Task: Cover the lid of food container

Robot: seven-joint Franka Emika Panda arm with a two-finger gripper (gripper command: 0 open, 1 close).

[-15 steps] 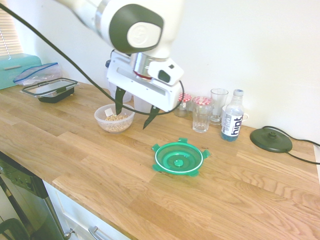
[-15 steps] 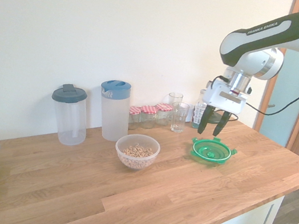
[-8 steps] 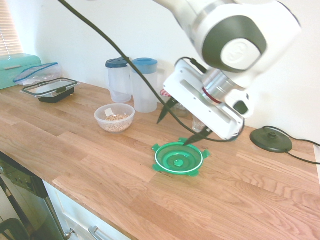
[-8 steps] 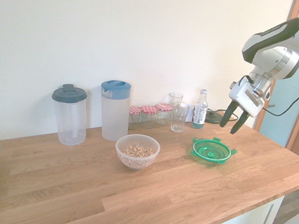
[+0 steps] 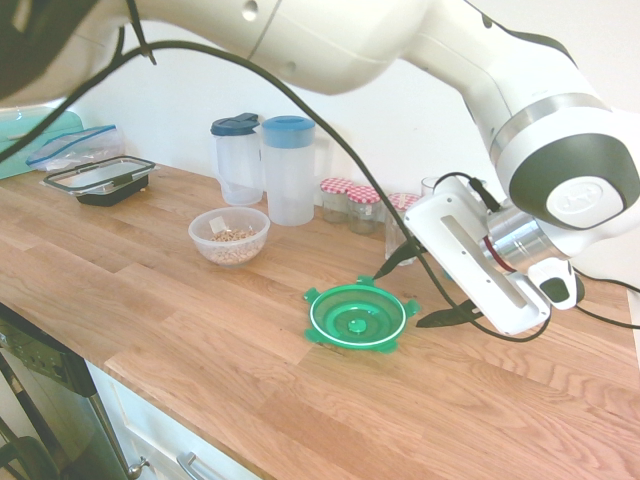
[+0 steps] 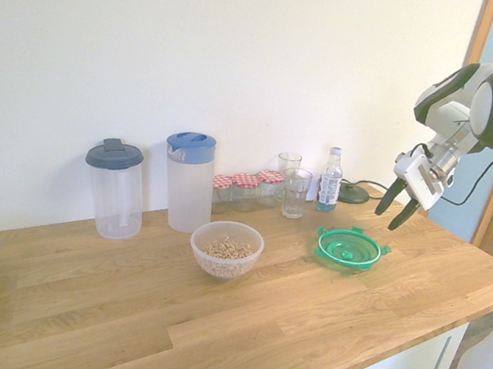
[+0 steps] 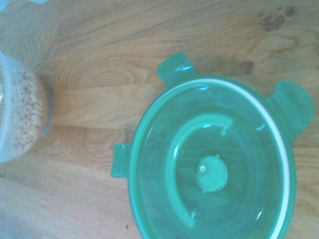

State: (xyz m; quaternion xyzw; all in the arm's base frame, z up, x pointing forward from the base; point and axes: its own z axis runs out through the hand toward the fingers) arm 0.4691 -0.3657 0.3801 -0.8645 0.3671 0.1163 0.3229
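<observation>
The green lid [image 5: 357,318] lies on the wooden counter with its white ring and central knob facing up; it also shows in the second exterior view [image 6: 348,247] and fills the wrist view [image 7: 209,164]. The food container [image 5: 229,236], a small clear bowl of brownish grains with a white tag, stands apart from the lid [image 6: 226,249], and its edge shows in the wrist view [image 7: 20,117]. My gripper [image 5: 400,296] hangs open and tilted just beside and above the lid's rim [image 6: 387,219], holding nothing.
Two lidded pitchers [image 5: 290,170] [image 5: 238,160], red-checked jars [image 5: 345,198] and a water bottle [image 6: 329,180] line the wall. A rectangular black-rimmed container [image 5: 100,180] sits at the counter's far end. A black disc with a cord [image 5: 572,292] lies behind the gripper.
The arm has swung from the food container's side across the lid to its other side and tilted toward it. The gripper stayed open; lid and container have not moved.
</observation>
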